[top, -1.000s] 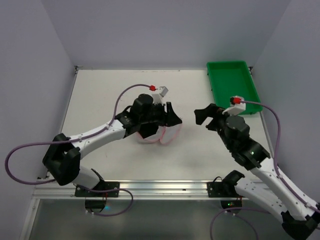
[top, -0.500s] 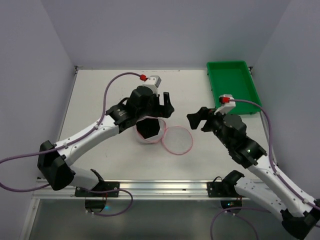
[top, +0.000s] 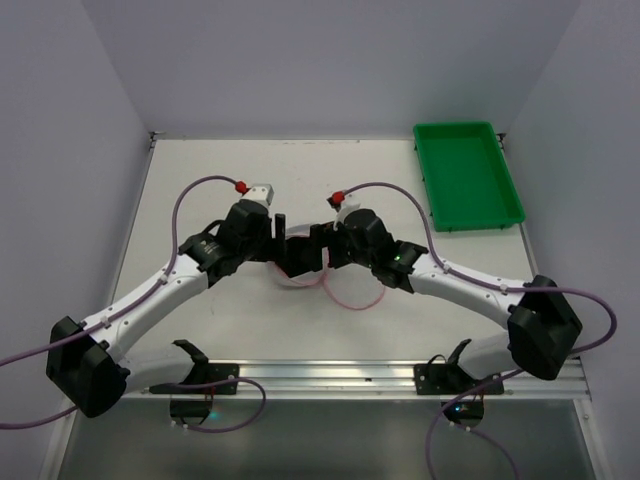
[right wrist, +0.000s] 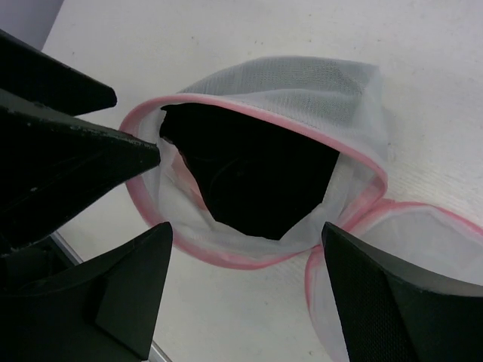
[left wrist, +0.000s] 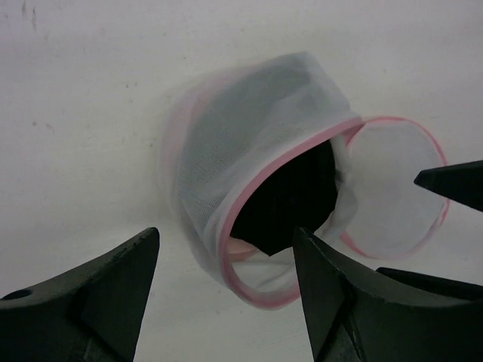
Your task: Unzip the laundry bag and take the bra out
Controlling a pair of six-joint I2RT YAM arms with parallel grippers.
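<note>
1. The fingers [left wrist: 98,294] of the left gripper [left wrist: 226,232] are standing wide apart and gripping nothing. In the left wrist view, the bag's mouth is showing in the gap between them.
2. The right gripper [right wrist: 247,226] is also spreading its fingers [right wrist: 385,294] wide, with nothing clamped. Its wrist view is looking straight into the same opening.
3. The laundry bag [left wrist: 249,128] is lying unzipped near the middle of the table [top: 200,180]. From above, the two grippers are meeting over it from either side, the left one at [top: 283,235] and the right one at [top: 318,245].
4. The domed mesh half is standing up with its pink zip rim [right wrist: 226,105] gaping. The other half [left wrist: 392,181] is lying flat on the table just beside it, joined to it at the rim.
5. The bra [right wrist: 256,181], a dark mass, is sitting inside the domed half and filling most of the mouth, as the left wrist view is also showing [left wrist: 290,196].
6. Both tips of the right gripper are poking into the left wrist view by the flat half. Whether any finger is touching the mesh cannot be told.
7. A green tray [top: 465,175] is resting at the far right corner, well apart from the bag.
</note>
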